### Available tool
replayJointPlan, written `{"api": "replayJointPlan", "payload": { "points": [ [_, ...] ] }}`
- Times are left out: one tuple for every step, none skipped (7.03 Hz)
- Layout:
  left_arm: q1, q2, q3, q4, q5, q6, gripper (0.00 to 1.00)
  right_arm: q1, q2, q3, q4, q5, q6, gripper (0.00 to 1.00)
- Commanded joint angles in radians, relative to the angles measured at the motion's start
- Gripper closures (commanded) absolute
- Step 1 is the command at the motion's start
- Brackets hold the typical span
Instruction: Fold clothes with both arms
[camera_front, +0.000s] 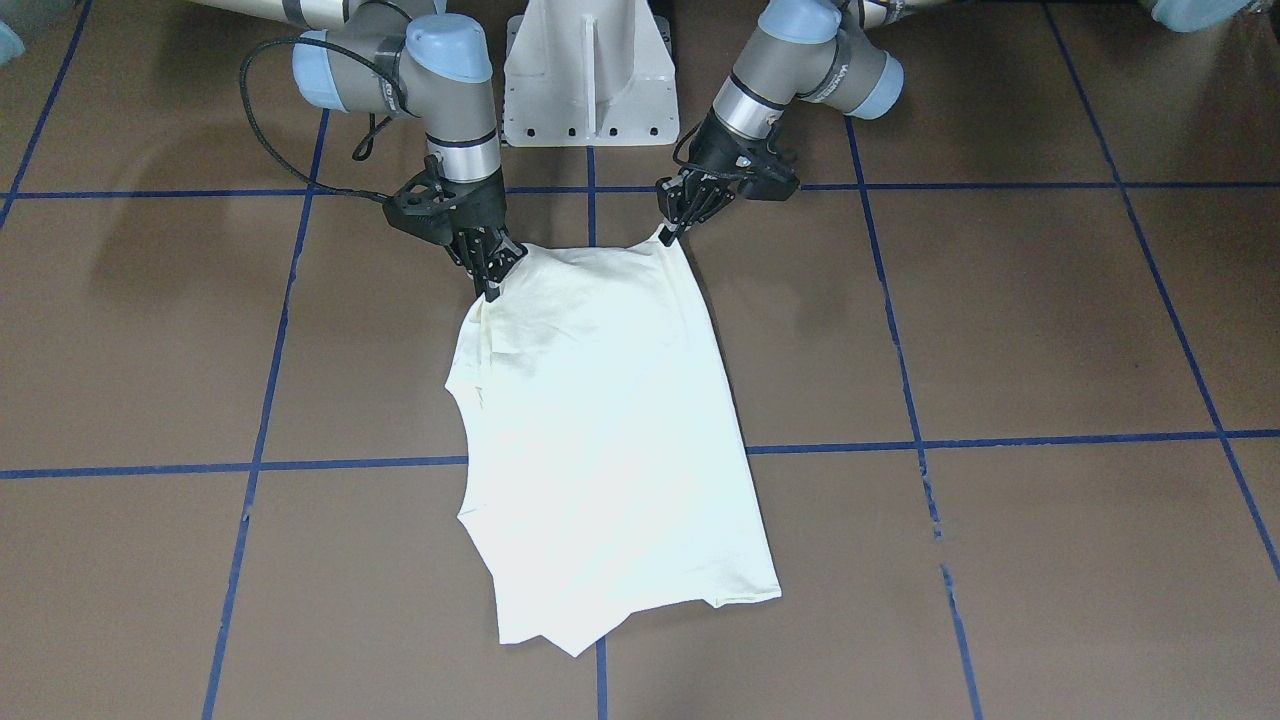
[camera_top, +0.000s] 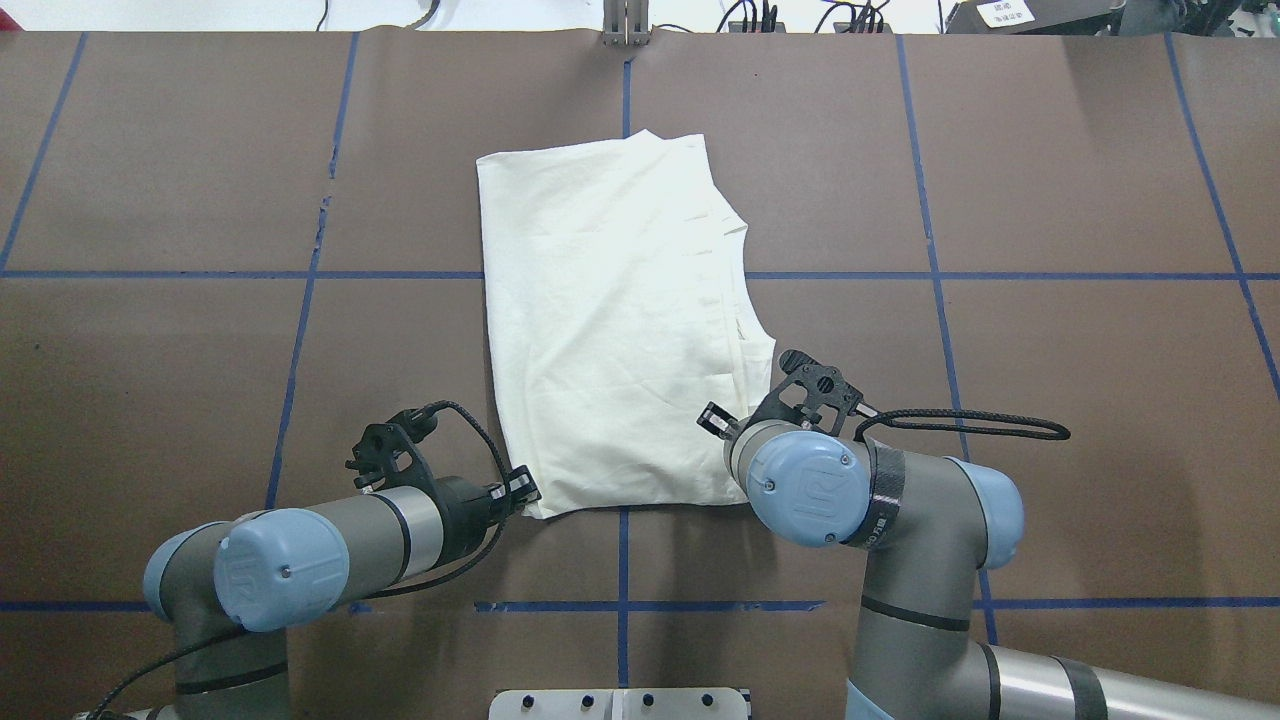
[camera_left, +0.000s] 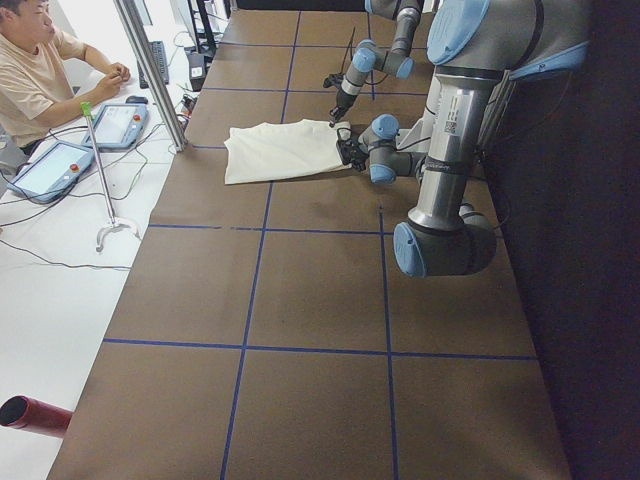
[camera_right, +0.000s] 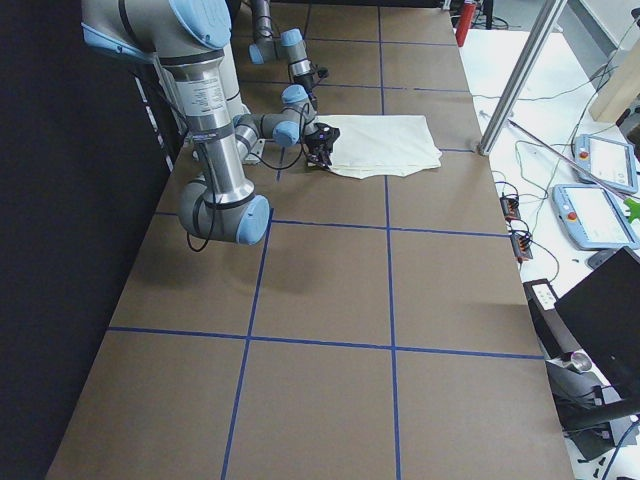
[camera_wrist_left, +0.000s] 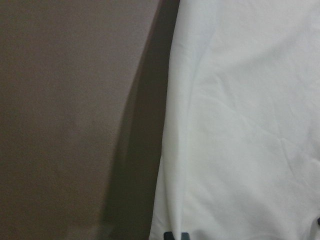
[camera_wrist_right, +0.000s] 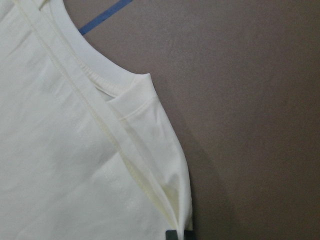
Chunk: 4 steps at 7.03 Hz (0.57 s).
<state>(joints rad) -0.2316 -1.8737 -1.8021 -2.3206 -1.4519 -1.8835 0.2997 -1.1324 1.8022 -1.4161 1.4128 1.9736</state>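
The cream-white shirt (camera_front: 610, 420) (camera_top: 610, 320) lies folded on the brown table, plain side up, its long axis running away from the robot. My left gripper (camera_front: 668, 236) is shut on the shirt's near corner on my left side (camera_top: 527, 492), lifting it slightly. My right gripper (camera_front: 492, 290) is closing on the other near corner, by the collar band (camera_wrist_right: 100, 65). The cloth sags between the two corners. In the left wrist view the cloth (camera_wrist_left: 240, 125) hangs up off the table and casts a shadow. No print shows.
The white pedestal base (camera_front: 590, 80) stands behind the grippers. Blue tape lines (camera_front: 900, 440) grid the table. A person (camera_left: 40, 70) sits at the far side beside two tablets (camera_left: 115, 125) and a metal pole (camera_left: 150, 70). A red cylinder (camera_left: 35, 415) lies off the table's edge.
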Motion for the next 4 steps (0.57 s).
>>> {"api": "replayJointPlan", "payload": {
  "points": [
    [-0.002,0.004,-0.031,0.004,-0.008,0.007,1.0,0.002,-0.003,0.031,-0.001,-0.003,0.002,1.0],
    [-0.005,0.004,-0.057,0.013,-0.018,0.023,1.0,0.007,-0.016,0.084,-0.01,-0.002,0.001,1.0],
    [-0.012,0.002,-0.144,0.133,-0.057,0.049,1.0,0.01,-0.047,0.167,-0.029,0.003,-0.001,1.0],
    [-0.012,0.002,-0.281,0.287,-0.085,0.055,1.0,0.007,-0.064,0.268,-0.111,0.008,0.001,1.0]
  ]
}}
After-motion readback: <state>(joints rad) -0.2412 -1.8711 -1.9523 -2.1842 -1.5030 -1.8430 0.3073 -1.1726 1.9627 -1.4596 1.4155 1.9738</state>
